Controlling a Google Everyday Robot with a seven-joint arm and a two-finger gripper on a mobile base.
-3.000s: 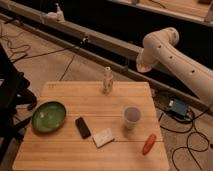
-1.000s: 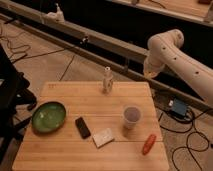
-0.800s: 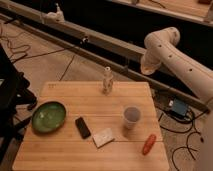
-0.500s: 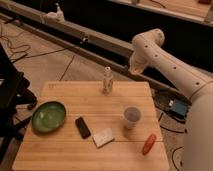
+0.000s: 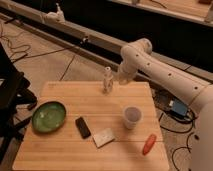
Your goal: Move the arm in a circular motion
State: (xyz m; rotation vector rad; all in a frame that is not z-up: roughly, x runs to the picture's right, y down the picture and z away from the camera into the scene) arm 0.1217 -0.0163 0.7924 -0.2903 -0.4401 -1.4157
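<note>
Arm nearer white bottle than before, pincer pressed together, at far edge of wooden table.

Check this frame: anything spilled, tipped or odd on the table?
Nothing stands out: green bowl, cup and white bottle sit upright on the table, nothing spilled. The arm holds its gripper shut beside the bottle at the far edge.

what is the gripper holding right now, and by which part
Nothing that shows: the gripper, jaws shut, hangs at the end of the arm, beside the white bottle.
</note>
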